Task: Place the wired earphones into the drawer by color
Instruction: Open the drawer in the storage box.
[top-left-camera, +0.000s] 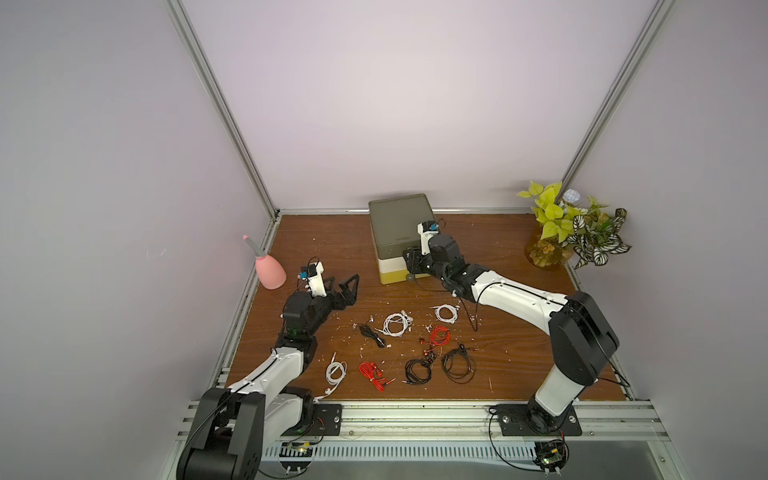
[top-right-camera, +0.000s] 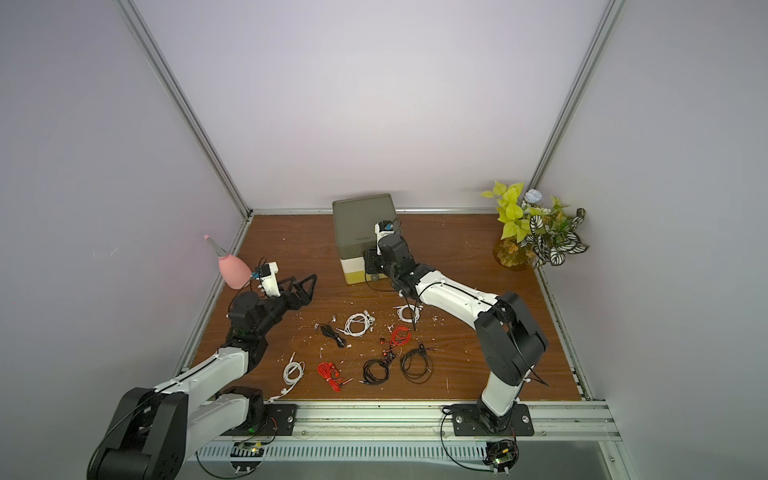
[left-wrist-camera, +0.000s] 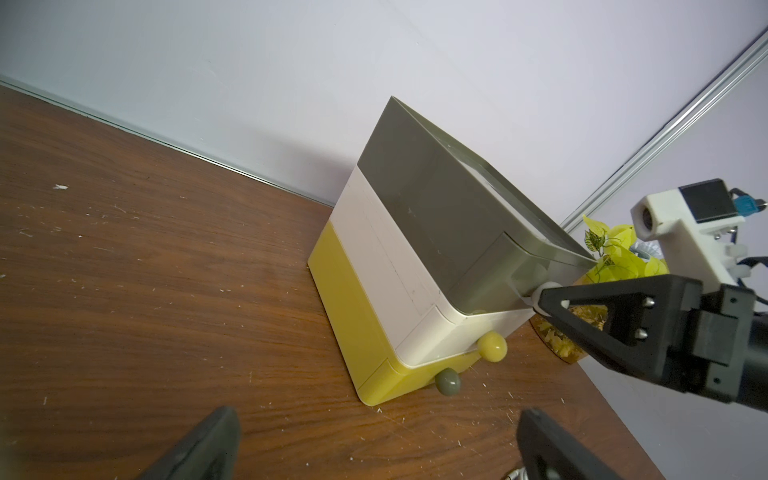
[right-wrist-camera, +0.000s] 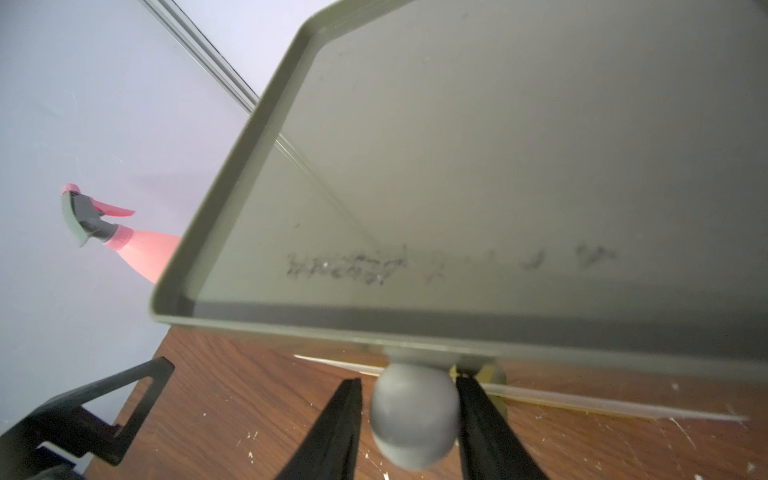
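Sorting not begun: all earphones on the counter, top drawer about to be opened

Earphones lie nearest, eight loose coils, white, black and red, scattered on the counter; none is stored yet. The left pincer hovers spread and empty beyond them. Farther back, the right pincer brackets the top knob, one finger touching, the other just beside, so no firm pinch yet. The drawer stands by the back wall, all tiers seemingly closed, knobs facing the arms; its pull axis runs toward them.
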